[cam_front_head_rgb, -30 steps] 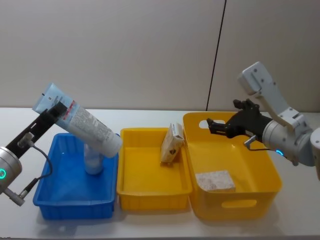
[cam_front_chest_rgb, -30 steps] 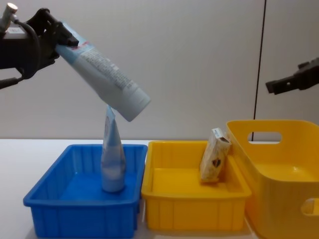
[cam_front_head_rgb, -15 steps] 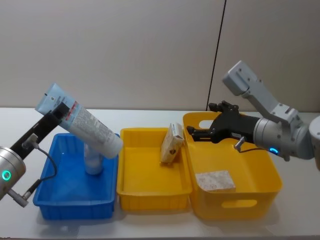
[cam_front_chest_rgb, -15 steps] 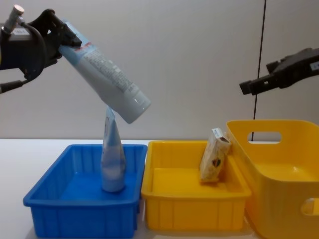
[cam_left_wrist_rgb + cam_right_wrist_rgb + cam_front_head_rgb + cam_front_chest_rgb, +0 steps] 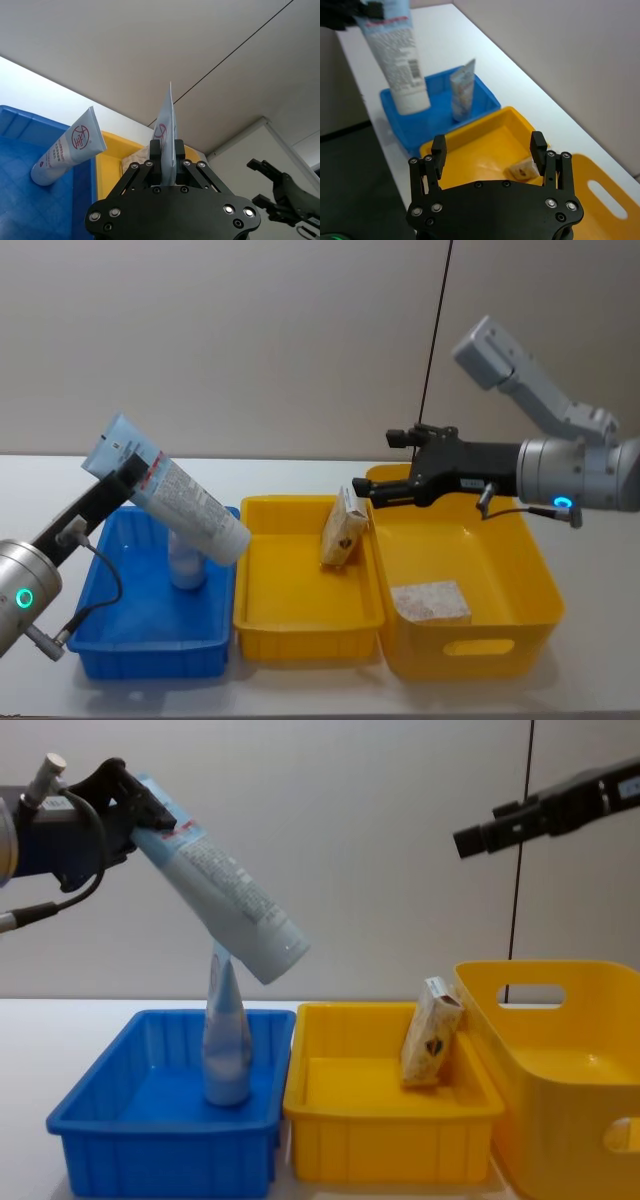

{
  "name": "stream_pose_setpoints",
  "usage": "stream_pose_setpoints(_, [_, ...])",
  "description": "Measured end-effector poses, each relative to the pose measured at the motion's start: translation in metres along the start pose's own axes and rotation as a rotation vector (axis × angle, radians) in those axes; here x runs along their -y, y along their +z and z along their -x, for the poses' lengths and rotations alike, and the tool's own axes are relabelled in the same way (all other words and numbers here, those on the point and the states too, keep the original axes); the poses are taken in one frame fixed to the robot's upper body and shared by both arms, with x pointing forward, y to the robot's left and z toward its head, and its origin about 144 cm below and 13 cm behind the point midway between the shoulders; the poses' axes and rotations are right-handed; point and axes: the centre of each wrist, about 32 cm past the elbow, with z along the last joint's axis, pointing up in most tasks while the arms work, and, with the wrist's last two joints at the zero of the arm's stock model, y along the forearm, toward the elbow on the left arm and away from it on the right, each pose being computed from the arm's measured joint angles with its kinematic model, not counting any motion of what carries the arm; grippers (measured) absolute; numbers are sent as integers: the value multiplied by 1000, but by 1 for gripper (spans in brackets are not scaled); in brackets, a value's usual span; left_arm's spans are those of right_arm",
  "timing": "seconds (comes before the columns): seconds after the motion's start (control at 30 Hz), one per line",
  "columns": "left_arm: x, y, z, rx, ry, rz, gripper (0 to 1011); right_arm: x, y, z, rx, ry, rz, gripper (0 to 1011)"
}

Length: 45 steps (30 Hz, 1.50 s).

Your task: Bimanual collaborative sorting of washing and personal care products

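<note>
My left gripper (image 5: 124,472) is shut on the crimped end of a pale-blue tube (image 5: 178,502), which hangs tilted, cap end down, above the blue bin (image 5: 150,648). The left wrist view shows the fingers clamped on that tube (image 5: 166,122). A second tube (image 5: 185,562) stands upright in the blue bin. One beige pack (image 5: 343,528) leans against the right wall of the small yellow bin (image 5: 300,632). Another pack (image 5: 430,601) lies flat in the large yellow bin (image 5: 500,652). My right gripper (image 5: 362,491) hovers open and empty, high above the leaning pack.
The three bins stand side by side near the front edge of a white table (image 5: 600,590): blue on the left, small yellow in the middle, large yellow on the right. A plain wall (image 5: 250,340) lies behind. Bare table runs behind and beside the bins.
My right gripper has moved left and risen, from over the large yellow bin to above the leaning pack. The left gripper with its tube has shifted slightly right.
</note>
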Motion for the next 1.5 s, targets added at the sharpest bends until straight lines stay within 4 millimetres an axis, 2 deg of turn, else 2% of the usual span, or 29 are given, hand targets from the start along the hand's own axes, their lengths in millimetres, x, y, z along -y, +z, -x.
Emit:
stream_pose_setpoints(0.23, [1,-2,-1,1,-3,-4,132,-3,14,-14,-23,125,-34,1002])
stream_pose_setpoints(0.67, [0,0,-3,-13,-12,-2,132,-34,30,-29,-62,320,-41,1002])
stream_pose_setpoints(1.5, [-5,0,-6,-50,-32,-18,132,-78,42,-28,7,333,99,1002])
